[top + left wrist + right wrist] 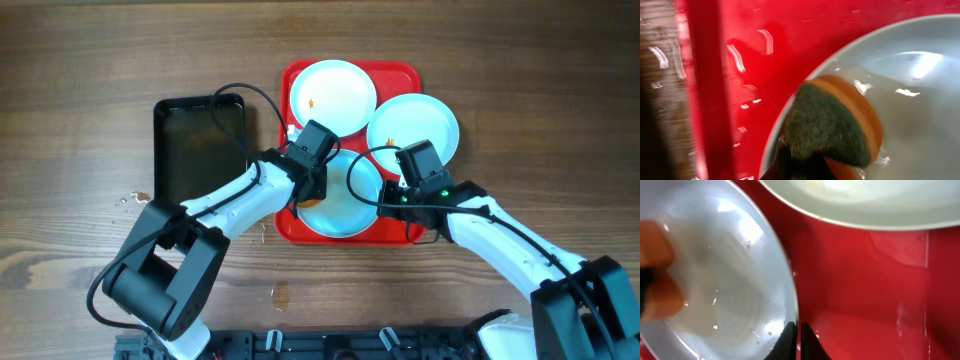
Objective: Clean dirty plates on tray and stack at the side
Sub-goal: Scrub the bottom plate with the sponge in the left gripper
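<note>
The left gripper (313, 192) is closed on the sponge (835, 125) and presses it on the front plate (345, 212), which lies in the near part of the tray (400, 72). The right gripper (796, 339) is almost closed at this plate's rim and seems to pinch it. To scrub well, I think the sponge should make small circles with light pressure over the whole wet surface, with the rim held firmly so the plate cannot slide.

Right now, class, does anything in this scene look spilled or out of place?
Yes. Water droplets lie spilled on the table left of the black tray, and the right-hand plate overhangs the red tray's right edge.
</note>
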`<state>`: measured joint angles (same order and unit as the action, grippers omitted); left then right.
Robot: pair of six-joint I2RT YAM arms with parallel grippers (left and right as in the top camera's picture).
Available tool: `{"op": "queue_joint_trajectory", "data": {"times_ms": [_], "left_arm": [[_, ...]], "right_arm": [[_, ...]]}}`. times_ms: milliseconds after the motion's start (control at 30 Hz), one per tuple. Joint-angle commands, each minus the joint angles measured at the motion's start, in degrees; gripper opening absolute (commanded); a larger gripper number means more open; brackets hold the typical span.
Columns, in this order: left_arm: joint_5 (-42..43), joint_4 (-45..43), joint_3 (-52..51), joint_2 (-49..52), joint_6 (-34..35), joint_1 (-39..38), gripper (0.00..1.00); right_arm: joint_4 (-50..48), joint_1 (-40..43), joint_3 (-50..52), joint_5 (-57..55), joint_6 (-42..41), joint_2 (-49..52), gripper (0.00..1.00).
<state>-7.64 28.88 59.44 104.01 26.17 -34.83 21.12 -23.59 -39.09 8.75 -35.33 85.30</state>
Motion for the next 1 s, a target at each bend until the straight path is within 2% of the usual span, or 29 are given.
{"op": "queue_joint_trajectory", "data": {"times_ms": [0,67,167,267,333,400,500,567,633,733,967], "left_arm": [[-9.8,4.0,-0.1,2.3,1.4,1.7,0.04],[-9.8,5.4,1.1,1.5,1.8,1.8,0.04],[-9.3,6.8,2.7,-0.1,1.8,1.8,0.04],[-8.2,7.2,3.2,-1.7,1.8,1.8,0.04],[-7.6,7.4,3.2,-2.5,1.8,1.8,0.04],[-7.1,7.5,3.2,-2.7,1.7,1.8,0.04],[-4.4,7.4,3.2,-2.7,1.7,1.8,0.04],[-2.2,7.0,3.2,-2.7,1.7,1.8,0.04],[0.4,6.0,3.2,-2.7,1.7,1.8,0.04],[3.9,4.3,3.2,-2.7,1.7,1.8,0.04],[4.5,4.1,3.2,-2.7,1.7,1.8,0.04]], "right_arm": [[-0.1,0.2,4.0,-5.1,-0.4,0.7,0.04],[-0.4,0.2,4.6,-5.2,-1.0,0.7,0.04],[-1.7,0.2,4.6,-3.5,2.9,0.6,0.04],[-2.9,0.2,4.5,1.8,9.4,0.5,0.16],[-2.8,0.3,4.4,2.3,9.7,0.2,0.26],[-2.8,0.5,3.9,3.4,10.2,-0.3,0.28],[-3.1,0.7,3.0,5.5,11.5,-1.7,0.38],[-4.6,0.6,3.0,8.1,12.9,-2.0,0.42],[-5.4,0.6,3.0,7.6,12.9,-1.5,0.42],[-6.5,0.6,3.0,4.5,12.9,1.0,0.36],[-10.1,0.6,3.0,5.1,12.3,7.2,0.27]]}}
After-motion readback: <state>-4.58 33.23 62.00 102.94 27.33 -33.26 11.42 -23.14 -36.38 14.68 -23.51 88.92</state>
